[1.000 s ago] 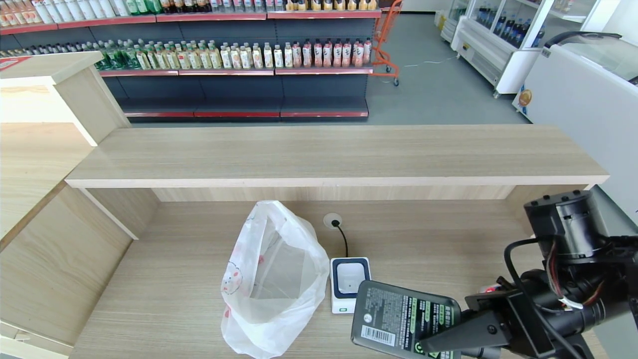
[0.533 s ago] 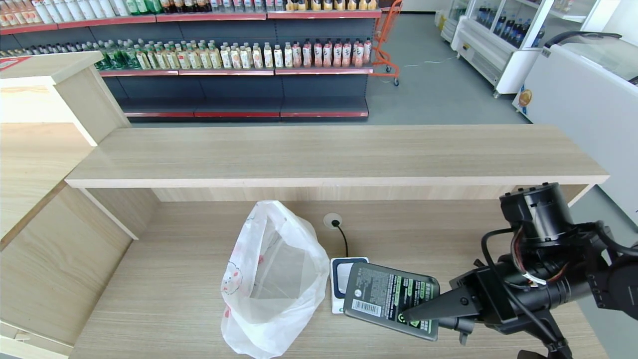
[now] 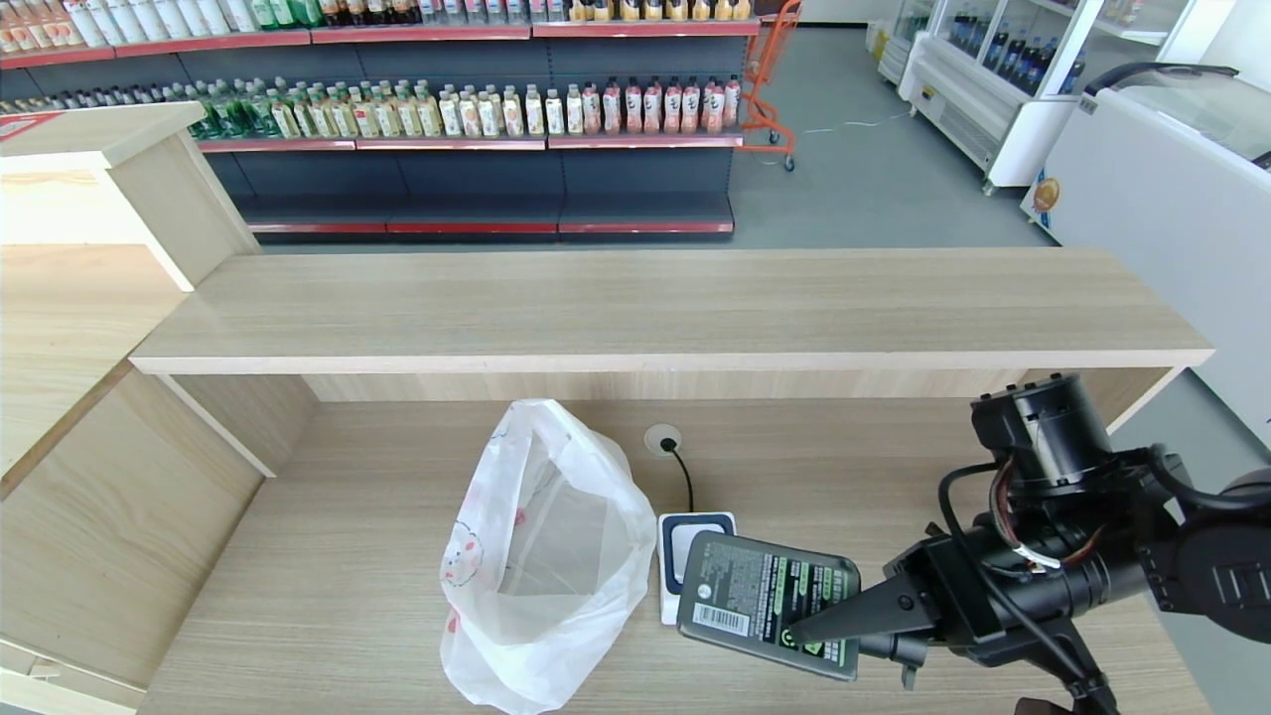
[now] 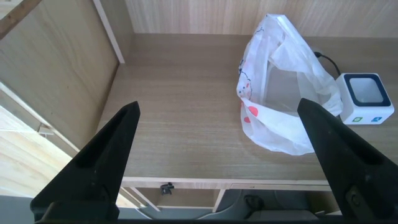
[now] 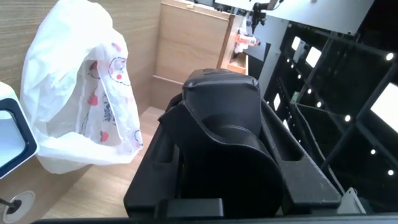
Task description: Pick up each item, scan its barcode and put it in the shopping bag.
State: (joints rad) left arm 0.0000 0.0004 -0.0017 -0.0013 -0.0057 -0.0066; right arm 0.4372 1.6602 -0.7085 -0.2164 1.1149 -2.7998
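The right gripper (image 3: pixel 796 636) is clamped on a flat dark bottle (image 3: pixel 765 596), held on its side above the wooden counter (image 3: pixel 328 596) with its printed label and barcode facing up. The bottle covers the 4 o'clock corner of the white scanner (image 3: pixel 681 541), whose black cable (image 3: pixel 685 482) runs off toward 12 o'clock. The shopping bag (image 3: pixel 546 556) stands open just beside the scanner at its 9 o'clock. The left gripper (image 4: pixel 219 106) is out of the head camera's view, off its near edge, fingers spread wide and holding nothing
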